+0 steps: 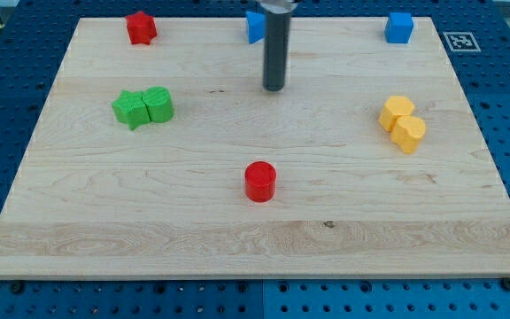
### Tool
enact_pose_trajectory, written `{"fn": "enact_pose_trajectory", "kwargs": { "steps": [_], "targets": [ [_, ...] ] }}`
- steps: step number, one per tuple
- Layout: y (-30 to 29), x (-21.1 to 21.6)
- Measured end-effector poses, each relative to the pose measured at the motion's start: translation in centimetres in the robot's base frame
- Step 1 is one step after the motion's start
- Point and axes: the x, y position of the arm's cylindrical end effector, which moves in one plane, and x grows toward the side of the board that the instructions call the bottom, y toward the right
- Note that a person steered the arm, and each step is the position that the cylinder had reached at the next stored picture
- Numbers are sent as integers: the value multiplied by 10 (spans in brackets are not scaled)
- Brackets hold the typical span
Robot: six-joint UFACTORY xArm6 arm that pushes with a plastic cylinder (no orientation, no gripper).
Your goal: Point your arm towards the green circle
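The green circle (159,104) is a round green block at the view's left, touching a green star-shaped block (131,109) on its left side. My tip (274,88) is the lower end of the dark rod, standing on the board near the top middle. It is well to the right of the green circle and slightly higher in the view, touching no block.
A red round block (260,181) sits below the tip. A red star-like block (141,27) is at top left. One blue block (255,26) is partly behind the rod, another blue block (399,27) at top right. Two yellow blocks (403,123) touch at right.
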Motion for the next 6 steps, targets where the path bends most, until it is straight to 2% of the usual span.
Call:
{"fn": "enact_pose_trajectory", "kwargs": {
  "steps": [1,4,6],
  "targets": [
    [-43,-3],
    [-98,-5],
    [-169,-5]
  ]
}}
